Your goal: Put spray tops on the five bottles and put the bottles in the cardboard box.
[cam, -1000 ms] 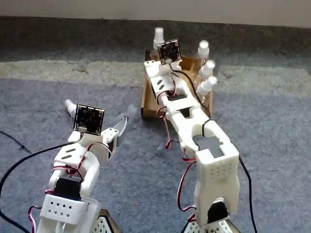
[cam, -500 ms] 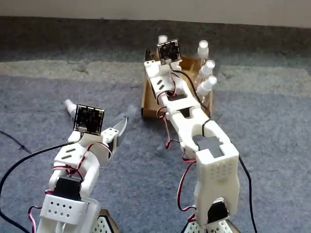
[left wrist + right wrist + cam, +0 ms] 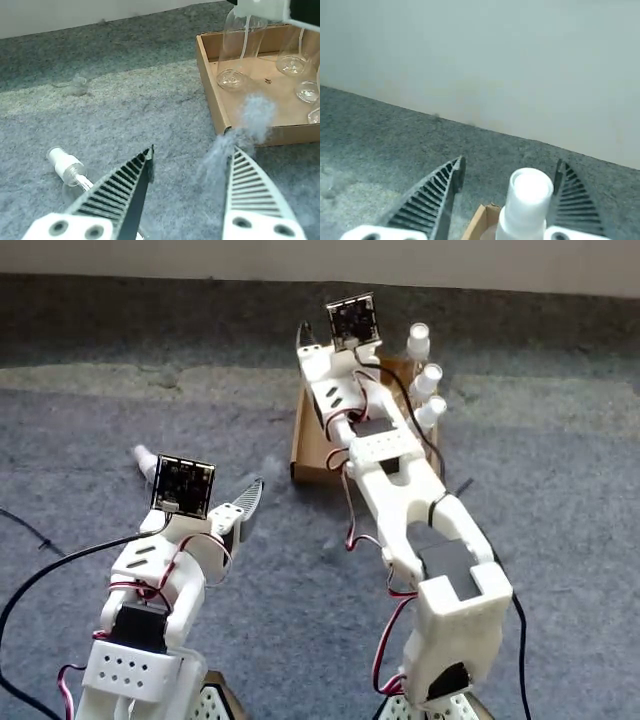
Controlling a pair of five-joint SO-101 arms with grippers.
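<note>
Clear plastic bottles stand upright in the cardboard box (image 3: pixel 299 445), which sits on the grey carpet (image 3: pixel 560 530) toward the far side. In the high view three bottles with white spray tops (image 3: pixel 431 378) line the box's right side. The right arm (image 3: pixel 400 480) stretches over the box. The right gripper (image 3: pixel 510 161) is up at the box's far end with its fingers spread wide. The white spray top (image 3: pixel 530 192) of a bottle is between them, nearer one finger. A corner of the box (image 3: pixel 480 222) shows just below, and a pale wall (image 3: pixel 470 60) rises behind.

From the left wrist, four clear bottle bodies (image 3: pixel 235 55) show standing on the box floor. The fifth bottle (image 3: pixel 67 165) lies on its side on the carpet, well apart from the box. Its white top is plain, though its clear body is hard to make out. In the high view it lies (image 3: pixel 145 457) just beyond the left arm (image 3: pixel 165 570). The left gripper (image 3: pixel 192 150) is low over the carpet between that bottle and the box, jaws partly open and holding nothing. A tuft of grey fluff (image 3: pixel 252 115) clings near one fingertip.
</note>
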